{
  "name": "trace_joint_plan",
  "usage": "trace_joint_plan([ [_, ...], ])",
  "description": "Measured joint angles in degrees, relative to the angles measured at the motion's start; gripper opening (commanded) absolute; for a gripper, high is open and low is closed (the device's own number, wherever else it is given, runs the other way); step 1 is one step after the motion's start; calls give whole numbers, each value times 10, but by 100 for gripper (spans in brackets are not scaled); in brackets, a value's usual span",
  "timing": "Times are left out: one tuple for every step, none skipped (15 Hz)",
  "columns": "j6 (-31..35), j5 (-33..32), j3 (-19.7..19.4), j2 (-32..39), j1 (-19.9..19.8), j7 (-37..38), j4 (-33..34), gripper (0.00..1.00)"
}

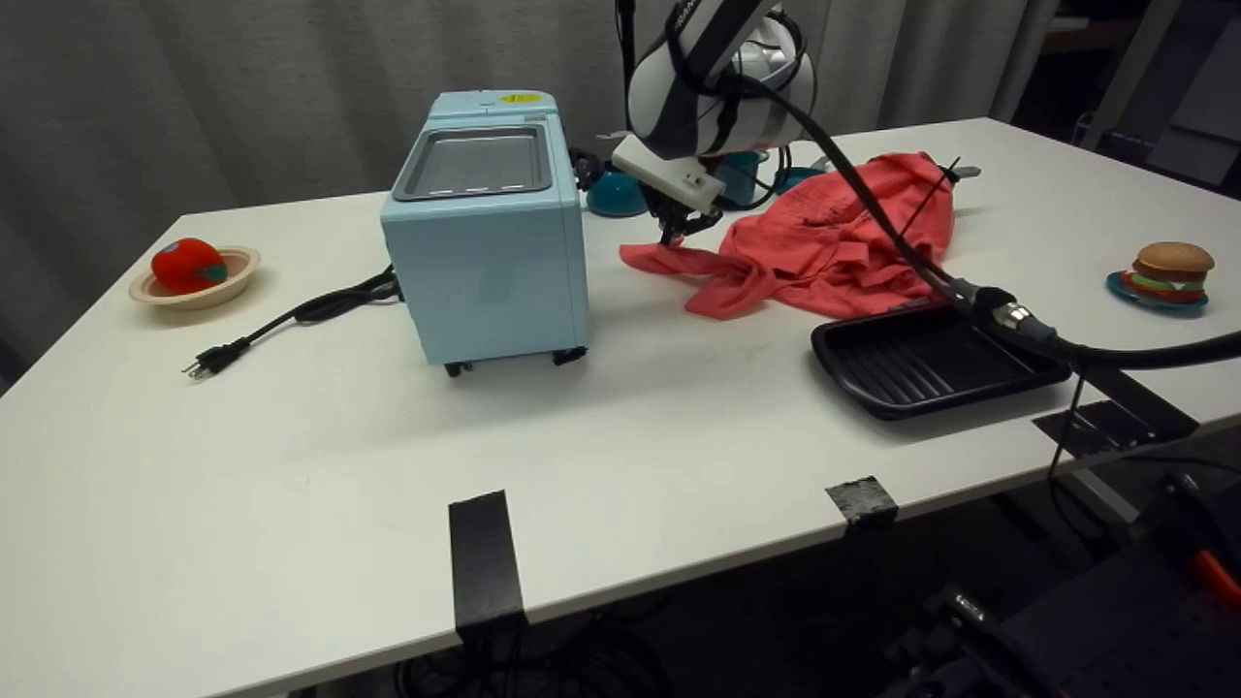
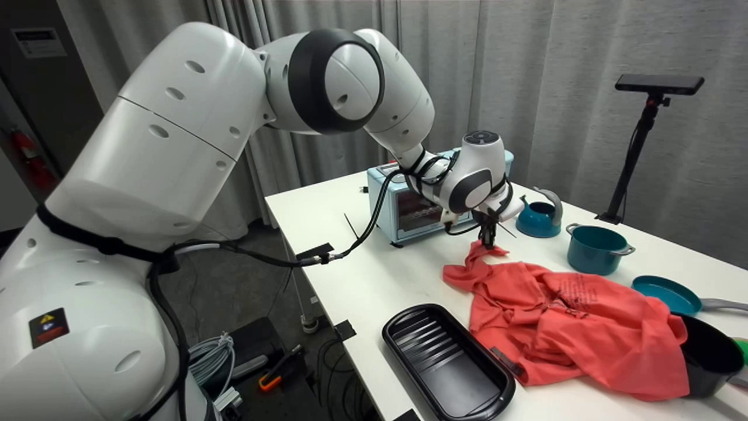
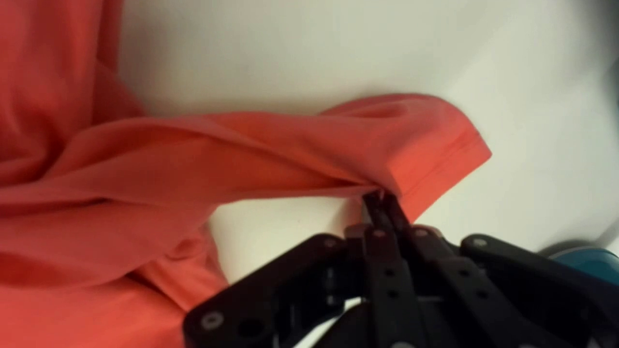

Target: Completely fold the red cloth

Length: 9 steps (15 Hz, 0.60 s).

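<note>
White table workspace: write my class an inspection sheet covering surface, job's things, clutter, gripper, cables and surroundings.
Surface: white table, black tape at its edge.
Job's things: wrinkled coral-red fabric cloth, bunched, not yet folded.
Clutter: boxy light-blue toaster oven, black rectangular tray, round teal pot.
Gripper: black two-finger gripper, shut on the cloth.
Cables: black power cord beside the oven; black cable along the white arm.
Surroundings: grey fabric curtain behind the table.

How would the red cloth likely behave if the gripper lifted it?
The red cloth would probably droop limply, judging by its loose wrinkles. The gripper pinches it near one end, so the bunched rest would likely trail behind.
</note>
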Motion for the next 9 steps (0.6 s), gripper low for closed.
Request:
trace_joint_plan([
  [0, -1, -5, 1, 4, 2, 0, 0],
  [-1, -3, -8, 1, 6, 2, -1, 0],
  [-3, -7, -8, 1, 7, 0, -1, 0],
  [-6, -12, -8, 1, 7, -6, -1, 0],
  [-7, -20, -9, 1, 7, -16, -1, 0],
  [-7, -29, -10, 1, 7, -25, -1, 0],
  [-7, -39, -11, 1, 7, -35, -1, 0],
  [-7, -48, -13, 1, 7, -44, -1, 0],
  [-7, -57, -15, 1, 7, -55, -1, 0],
])
